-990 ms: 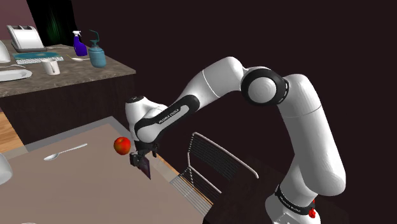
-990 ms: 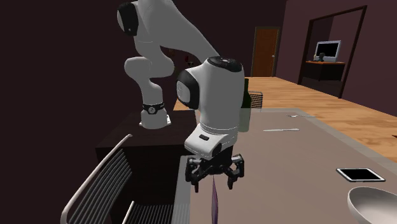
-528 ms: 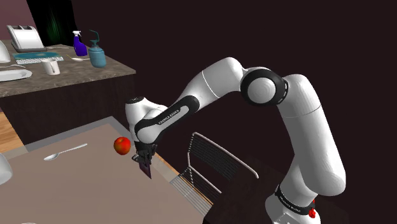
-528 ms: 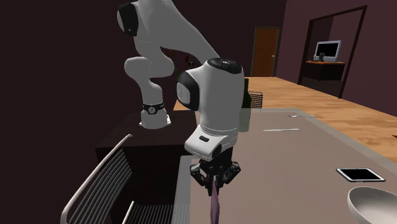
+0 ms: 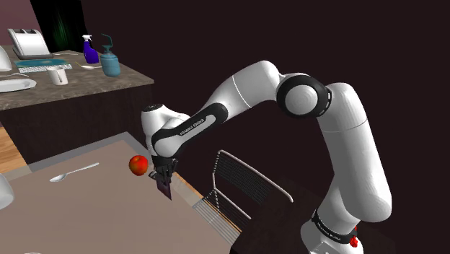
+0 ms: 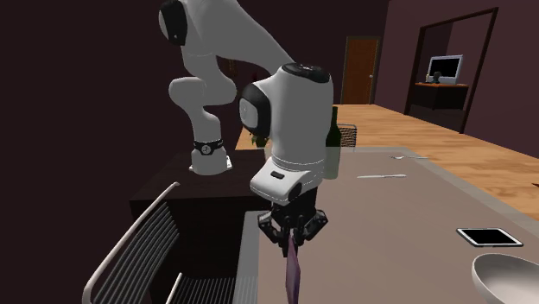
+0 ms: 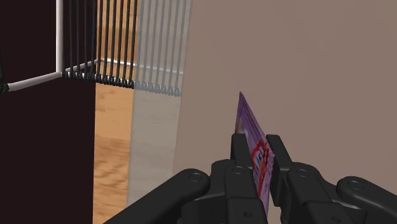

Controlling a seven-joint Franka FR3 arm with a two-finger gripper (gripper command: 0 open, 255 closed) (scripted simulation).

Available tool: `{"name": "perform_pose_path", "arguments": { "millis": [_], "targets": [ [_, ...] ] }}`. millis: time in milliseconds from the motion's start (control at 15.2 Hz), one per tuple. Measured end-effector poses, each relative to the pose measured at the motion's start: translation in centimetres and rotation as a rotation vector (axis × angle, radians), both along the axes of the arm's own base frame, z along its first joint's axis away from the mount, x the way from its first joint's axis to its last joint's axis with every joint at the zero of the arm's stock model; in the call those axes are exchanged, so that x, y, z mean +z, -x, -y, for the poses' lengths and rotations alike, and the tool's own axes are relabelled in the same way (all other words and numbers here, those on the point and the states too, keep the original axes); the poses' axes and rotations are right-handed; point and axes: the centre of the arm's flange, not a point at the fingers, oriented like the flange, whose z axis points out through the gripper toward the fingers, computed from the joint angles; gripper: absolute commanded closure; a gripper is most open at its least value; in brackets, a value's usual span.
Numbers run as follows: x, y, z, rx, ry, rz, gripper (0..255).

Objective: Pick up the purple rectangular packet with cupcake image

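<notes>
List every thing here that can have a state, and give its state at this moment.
gripper: shut on the packet
packet: clasped on edge in the gripper
apple: resting on the table
spoon: lying flat on the table
tablet: flat on the table, screen dark

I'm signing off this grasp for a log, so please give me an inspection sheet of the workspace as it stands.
Surface: brownish-grey table, flat.
Job's things: purple packet, standing on edge near the table's edge, clasped by the hand; I cannot tell whether it has left the table.
Clutter: red apple beside the hand; spoon; dark bottle; black tablet.
Hand: points down, shut on the packet.
Cables: nothing seen.
Surroundings: wire-backed chair at the table's edge; counter with spray bottles; wooden floor.
</notes>
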Motion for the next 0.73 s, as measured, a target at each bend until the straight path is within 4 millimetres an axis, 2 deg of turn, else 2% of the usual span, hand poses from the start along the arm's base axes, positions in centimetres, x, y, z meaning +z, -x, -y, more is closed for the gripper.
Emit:
{"name": "perform_pose_path", "arguments": {
  "millis": [726],
  "targets": [
    [5.6, 0.1, 0.1, 0.000, 0.000, 0.000, 255]
  ]
}}
